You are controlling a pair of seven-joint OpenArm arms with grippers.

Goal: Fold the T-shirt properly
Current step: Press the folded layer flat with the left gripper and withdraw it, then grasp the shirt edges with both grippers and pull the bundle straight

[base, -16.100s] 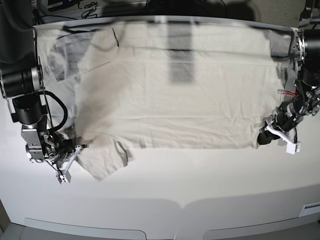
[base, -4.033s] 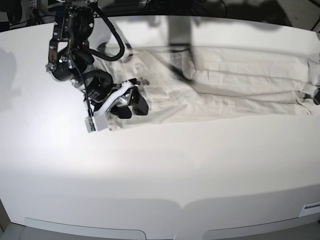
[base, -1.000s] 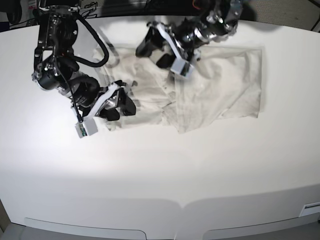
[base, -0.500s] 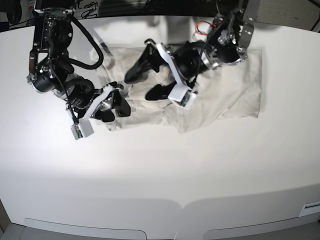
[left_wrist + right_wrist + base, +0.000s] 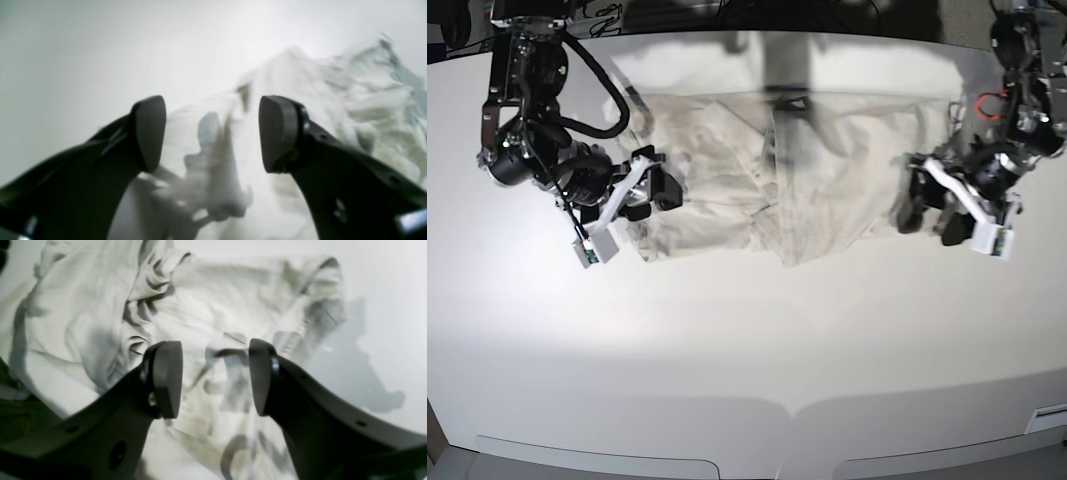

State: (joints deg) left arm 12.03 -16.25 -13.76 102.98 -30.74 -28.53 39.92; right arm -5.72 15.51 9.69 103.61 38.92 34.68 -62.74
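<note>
Bare white surface [image 5: 757, 340] along the near edge, carrying nothing. No folded stack here.

Mid-depth, 2 grippers flanking the cloth, 1 per short end. Right gripper [image 5: 649, 192] at the base view's left, over the bunched end of the T-shirt [image 5: 787, 170]. Fingers [image 5: 166, 376] spread wide, nothing between them; in the right wrist view only wrinkled fabric and ribbed collar below the gap. Likely placed so as to take this crumpled end for the next grasp.

Left gripper [image 5: 937, 208] at the base view's right, over the shirt's far-right end. Fingers [image 5: 148, 131] likewise wide apart and empty; in the left wrist view, blurred folds ahead of and under the gap. Contact with cloth not determinable. Position above the cloth suggests clearance from the fabric, or staging for a pick at that end.

Farther back, T-shirt lying on the surface as a wide, uneven band with overlapping layers: creased and gathered toward the right gripper, flatter toward the left gripper, 1 pointed flap hanging toward the near side at centre. Judged partly folded, not yet tidy: edges misaligned, layers rumpled. Smoothing or a further fold probably required.
</note>
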